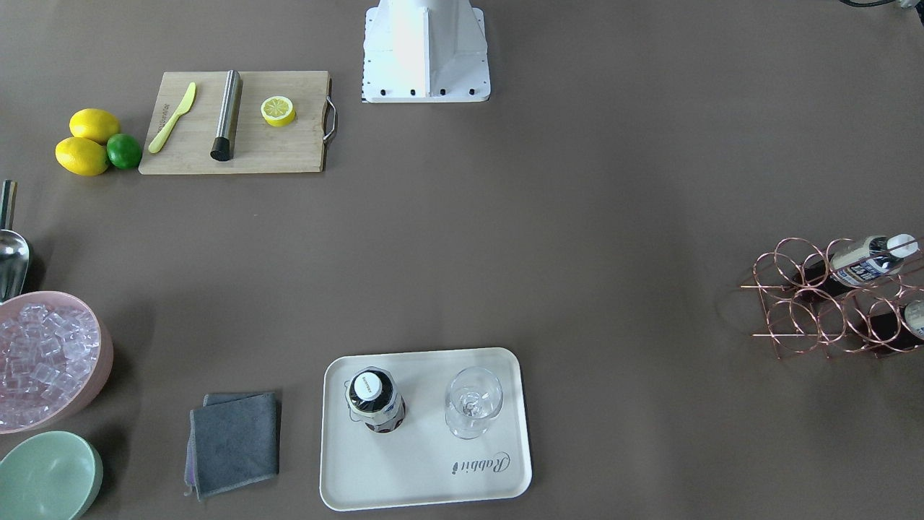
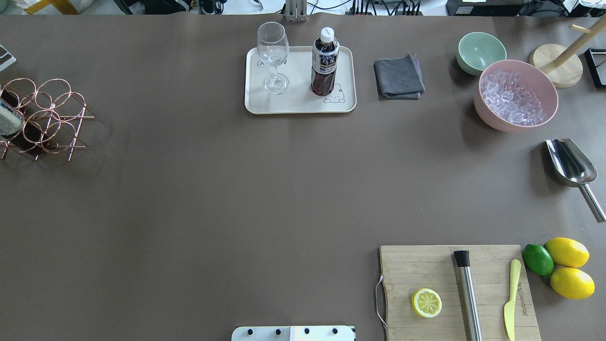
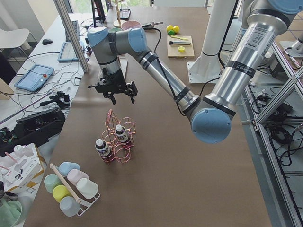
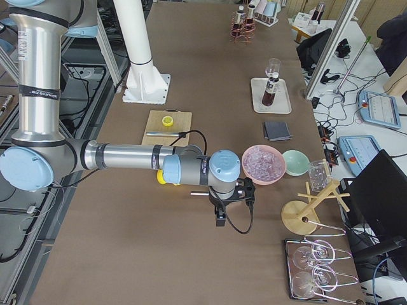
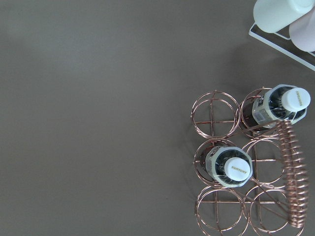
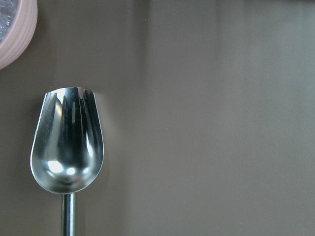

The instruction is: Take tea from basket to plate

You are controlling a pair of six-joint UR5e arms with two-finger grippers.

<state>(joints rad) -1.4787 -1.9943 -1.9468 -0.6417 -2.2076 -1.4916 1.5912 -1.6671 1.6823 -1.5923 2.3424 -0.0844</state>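
Note:
One tea bottle (image 1: pixel 374 401) with a white cap stands upright on the cream plate (image 1: pixel 426 477), seen also from overhead (image 2: pixel 325 61) on the plate (image 2: pixel 293 106). Two more tea bottles (image 5: pixel 232 166) (image 5: pixel 283 104) stand in the copper wire basket (image 5: pixel 216 110), which also shows at the table's end (image 2: pixel 42 118) (image 1: pixel 801 303). My left gripper (image 3: pixel 123 97) hangs above the table just beyond the basket (image 3: pixel 118 139). My right gripper (image 4: pixel 234 206) hangs over the scoop. Both grippers are open.
A wine glass (image 2: pixel 273 57) stands on the plate beside the bottle. A grey cloth (image 2: pixel 398 76), green bowl (image 2: pixel 480 52), pink bowl of ice (image 2: pixel 516 94) and metal scoop (image 6: pixel 66 142) lie to the right. A cutting board (image 2: pixel 459 289) with lemon half sits near the base.

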